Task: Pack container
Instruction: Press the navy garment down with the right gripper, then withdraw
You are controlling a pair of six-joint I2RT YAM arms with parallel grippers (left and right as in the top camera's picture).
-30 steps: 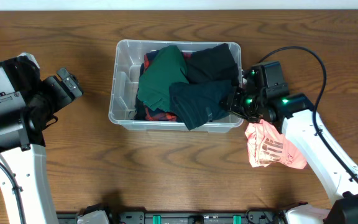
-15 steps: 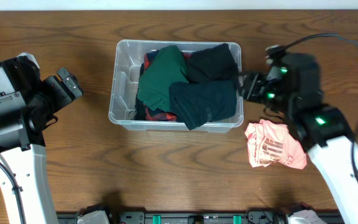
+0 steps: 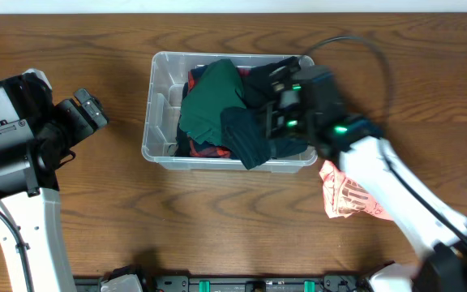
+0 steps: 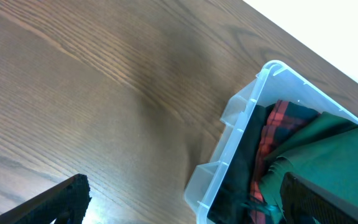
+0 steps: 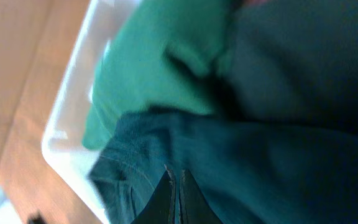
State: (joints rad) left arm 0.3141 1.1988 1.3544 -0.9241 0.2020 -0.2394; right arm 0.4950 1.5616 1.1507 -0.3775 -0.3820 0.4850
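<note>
One hand is nearer: the right hand (image 5: 174, 180), pressed together, hangs over the right end of the container (image 3: 159, 58), the spread left hand (image 3: 92, 110) well apart.

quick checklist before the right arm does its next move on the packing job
1. Right tool shut: ok. Its tips are together just over the dark teal garment. Whether any cloth is pinched: cannot tell.
2. Left tool open and well clear of the container: ok.
3. Container upright on the table: ok.
4. All clothes inside the container: not ok. The pink garment lies on the table to its right, partly under the right arm.
5. Contents within the rim: not ok. The dark teal garment hangs over the front rim.
</note>
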